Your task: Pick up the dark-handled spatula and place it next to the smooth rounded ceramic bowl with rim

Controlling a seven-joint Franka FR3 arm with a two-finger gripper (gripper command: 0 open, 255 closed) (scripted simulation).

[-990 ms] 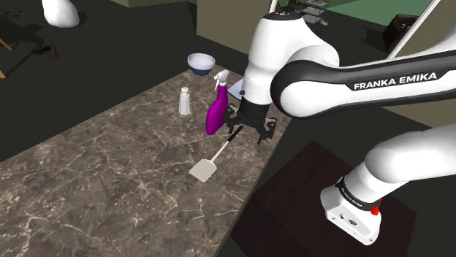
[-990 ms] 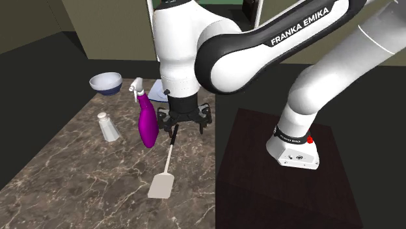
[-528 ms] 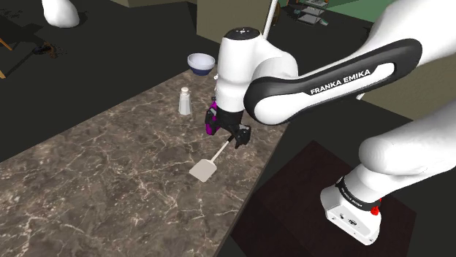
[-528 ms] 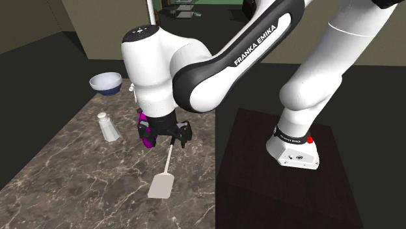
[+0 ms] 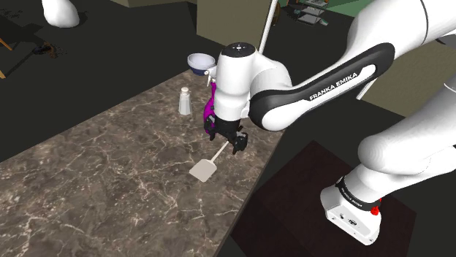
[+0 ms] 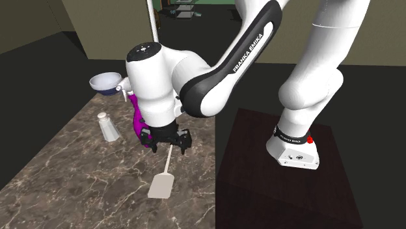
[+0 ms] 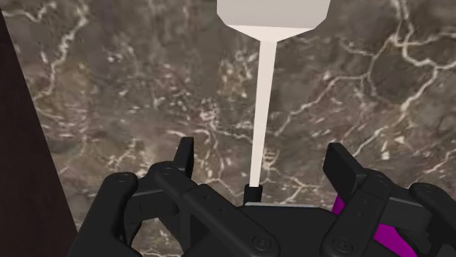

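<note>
Brown marble covers the counter [image 5: 109, 182]. The spatula [image 5: 212, 160] lies flat on it, close to the counter's edge on the shoulder view's right. Its pale blade points toward the near end, and its dark handle end sits under the black gripper [image 7: 261, 153]. The gripper hangs just above the handle with its two fingers [image 7: 184, 150] wide apart, one on each side of the thin shaft, not touching it. A purple spray bottle [image 5: 209, 109] stands just behind the gripper. A pale shaker [image 5: 185, 101] stands to the bottle's left in the shoulder view. The blue and white bowl [image 5: 200, 62] sits at the far end, well apart from the spatula.
</note>
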